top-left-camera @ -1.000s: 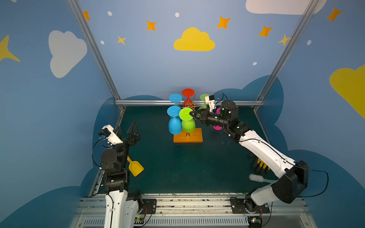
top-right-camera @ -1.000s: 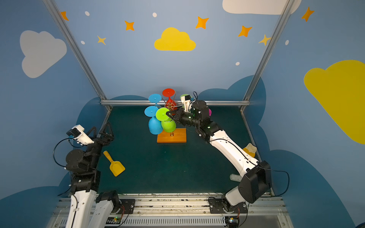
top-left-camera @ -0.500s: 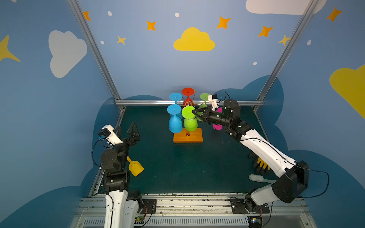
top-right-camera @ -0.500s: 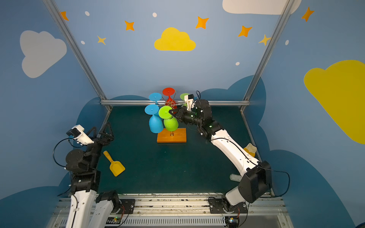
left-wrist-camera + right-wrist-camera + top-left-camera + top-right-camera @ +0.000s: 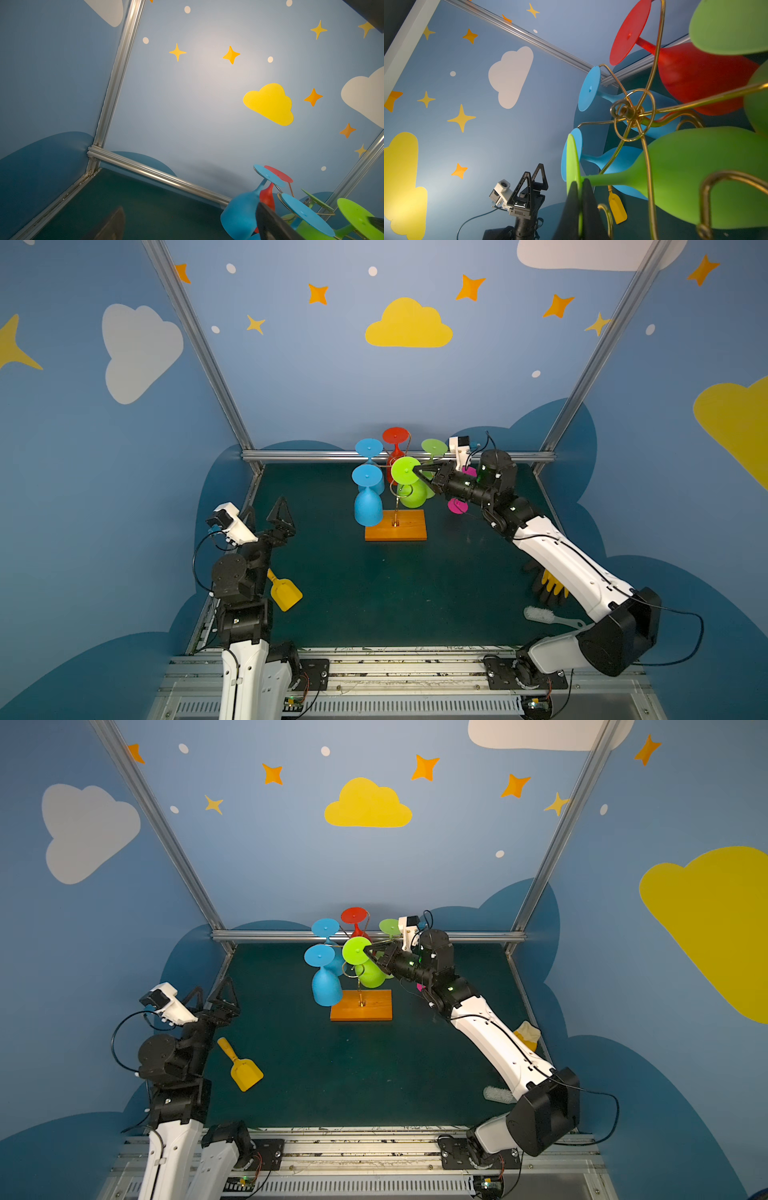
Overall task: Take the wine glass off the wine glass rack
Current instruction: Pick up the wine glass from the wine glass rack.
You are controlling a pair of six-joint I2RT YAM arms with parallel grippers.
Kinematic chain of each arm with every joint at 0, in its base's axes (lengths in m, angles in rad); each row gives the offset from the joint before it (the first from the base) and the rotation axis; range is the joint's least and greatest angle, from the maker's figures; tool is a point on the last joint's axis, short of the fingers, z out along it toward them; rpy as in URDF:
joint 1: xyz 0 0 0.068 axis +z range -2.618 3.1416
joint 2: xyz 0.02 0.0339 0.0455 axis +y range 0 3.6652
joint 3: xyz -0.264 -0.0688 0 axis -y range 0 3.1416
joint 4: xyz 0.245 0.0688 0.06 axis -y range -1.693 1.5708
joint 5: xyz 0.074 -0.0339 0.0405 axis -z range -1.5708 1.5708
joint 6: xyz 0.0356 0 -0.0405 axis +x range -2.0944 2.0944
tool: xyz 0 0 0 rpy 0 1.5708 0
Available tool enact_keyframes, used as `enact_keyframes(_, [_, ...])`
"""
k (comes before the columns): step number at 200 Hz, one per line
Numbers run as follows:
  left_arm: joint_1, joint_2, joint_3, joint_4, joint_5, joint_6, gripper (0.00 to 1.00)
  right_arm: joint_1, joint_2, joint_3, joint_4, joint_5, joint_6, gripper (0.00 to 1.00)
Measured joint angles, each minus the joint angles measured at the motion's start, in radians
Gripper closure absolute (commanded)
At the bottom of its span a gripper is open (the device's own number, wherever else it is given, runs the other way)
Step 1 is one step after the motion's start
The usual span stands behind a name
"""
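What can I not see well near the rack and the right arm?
- Pink glass: both top views, mostly behind the right arm.
- Glove and brush: top views, partly covered by that arm.
- Left tool: left wrist view, fingers blurred, cut by the edge.
- Green wine glass, pinched at its foot by the right tool: right wrist view, rack wire crosses the stem, unclear if it is free.

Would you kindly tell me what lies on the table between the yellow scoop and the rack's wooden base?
Nothing: both top views show only bare green table between the yellow scoop and wooden base.
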Motion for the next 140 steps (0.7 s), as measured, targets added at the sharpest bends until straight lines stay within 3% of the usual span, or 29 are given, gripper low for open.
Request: enact_keyframes(140, [0.0,0.002,0.0,0.0,0.0,-0.004,0.03,0.0,-0.148,-0.123,-0.014,0.029,-0.01,1.0])
